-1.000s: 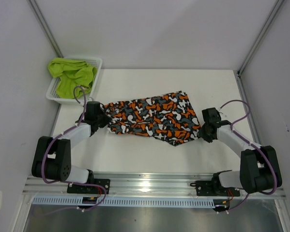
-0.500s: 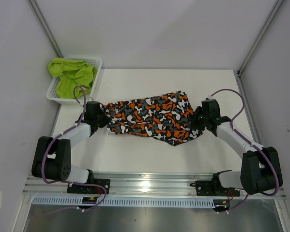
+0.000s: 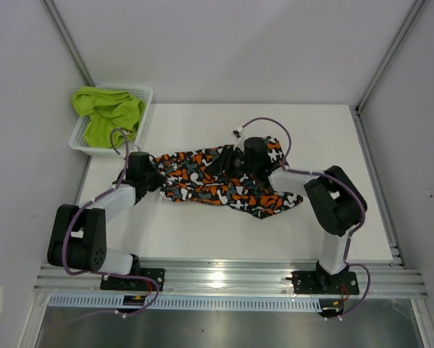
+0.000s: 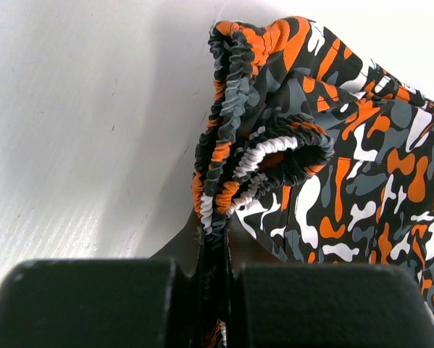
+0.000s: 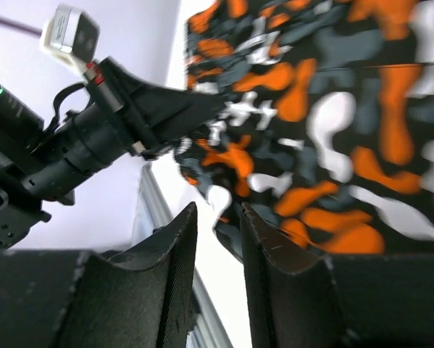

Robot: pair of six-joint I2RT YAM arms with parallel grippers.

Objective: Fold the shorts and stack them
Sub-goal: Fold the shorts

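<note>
Camouflage shorts (image 3: 224, 185): gathered waistband pinched between the left gripper (image 4: 215, 264) jaws, which are clamped tight on it. Right gripper (image 5: 218, 214) sits over the cloth's middle, jaws narrowly parted with nothing between them. Lime green shorts (image 3: 106, 112) heaped in white basket (image 3: 147, 101), well apart beyond the left jaws.

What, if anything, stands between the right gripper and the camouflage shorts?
Nothing visible does. The right gripper hangs close over the middle of the camouflage shorts, jaws slightly apart, while the left gripper pinches their waistband end.
</note>
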